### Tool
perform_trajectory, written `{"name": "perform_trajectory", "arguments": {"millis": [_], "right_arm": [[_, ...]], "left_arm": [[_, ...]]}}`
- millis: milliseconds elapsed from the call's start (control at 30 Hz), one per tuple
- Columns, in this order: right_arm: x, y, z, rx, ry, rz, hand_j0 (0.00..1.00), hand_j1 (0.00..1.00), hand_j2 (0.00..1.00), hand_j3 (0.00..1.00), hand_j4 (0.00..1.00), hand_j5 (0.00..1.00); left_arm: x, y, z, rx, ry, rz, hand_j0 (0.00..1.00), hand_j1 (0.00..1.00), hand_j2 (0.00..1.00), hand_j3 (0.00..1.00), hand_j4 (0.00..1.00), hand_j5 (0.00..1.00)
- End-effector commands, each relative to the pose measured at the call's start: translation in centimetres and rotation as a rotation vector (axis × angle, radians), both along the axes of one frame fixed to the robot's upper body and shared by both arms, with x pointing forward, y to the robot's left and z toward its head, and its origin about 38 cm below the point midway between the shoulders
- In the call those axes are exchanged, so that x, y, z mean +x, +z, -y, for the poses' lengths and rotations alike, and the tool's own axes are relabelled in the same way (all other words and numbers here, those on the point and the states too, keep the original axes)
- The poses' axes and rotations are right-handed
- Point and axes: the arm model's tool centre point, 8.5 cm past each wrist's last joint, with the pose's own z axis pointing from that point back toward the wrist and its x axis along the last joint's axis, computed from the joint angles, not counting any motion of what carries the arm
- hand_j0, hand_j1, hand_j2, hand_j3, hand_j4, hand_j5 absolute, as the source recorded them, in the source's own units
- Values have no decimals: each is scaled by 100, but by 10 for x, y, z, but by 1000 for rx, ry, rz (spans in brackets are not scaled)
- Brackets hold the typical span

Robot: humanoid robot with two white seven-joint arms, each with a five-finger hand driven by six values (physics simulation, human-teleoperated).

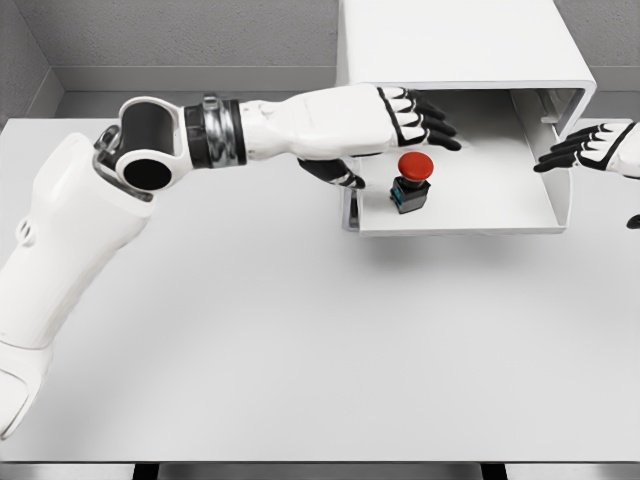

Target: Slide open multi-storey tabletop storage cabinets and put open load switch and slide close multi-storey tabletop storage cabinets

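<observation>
A white tabletop storage cabinet [455,45] stands at the back right of the table, with its drawer [460,222] slid out toward me. Inside the drawer, near its left end, stands the load switch [411,182], a dark body with a red mushroom button on top. My left hand [420,118] reaches over the drawer's left side, just above and left of the switch, fingers spread and holding nothing. My right hand [588,146] hovers at the drawer's right wall, fingers stretched out, touching or nearly touching it.
The white table [300,340] spreads in front of the cabinet. My left arm [150,150] crosses the table's back left. Grey walls close off the back.
</observation>
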Motion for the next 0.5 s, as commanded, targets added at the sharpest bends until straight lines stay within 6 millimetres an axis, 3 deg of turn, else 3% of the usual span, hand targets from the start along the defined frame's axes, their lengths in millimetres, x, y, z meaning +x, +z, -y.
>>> {"name": "perform_trajectory", "arguments": {"millis": [0,167,233,300,467], "right_arm": [[0,2,0,10,-3,-1,100,100,100,100,100,100],[4,-5,-10,38,21,-6,100,100,100,100,100,100],[6,-14,-18,64,39,-20,100,100,100,100,100,100],[6,-22,-24,109,52,-45,100,100,100,100,100,100],[8,-38,-36,156,76,-76,100,100,100,100,100,100]], "left_arm": [[-10,12,-20,-19,-21,-3,100,100,100,100,100,100],[-30,20,-103,-62,-9,-145,100,100,100,100,100,100],[-33,14,-123,-66,14,-197,100,100,100,100,100,100],[-34,3,-130,-58,32,-224,100,100,100,100,100,100],[-34,1,-130,-56,32,-229,100,100,100,100,100,100]]}}
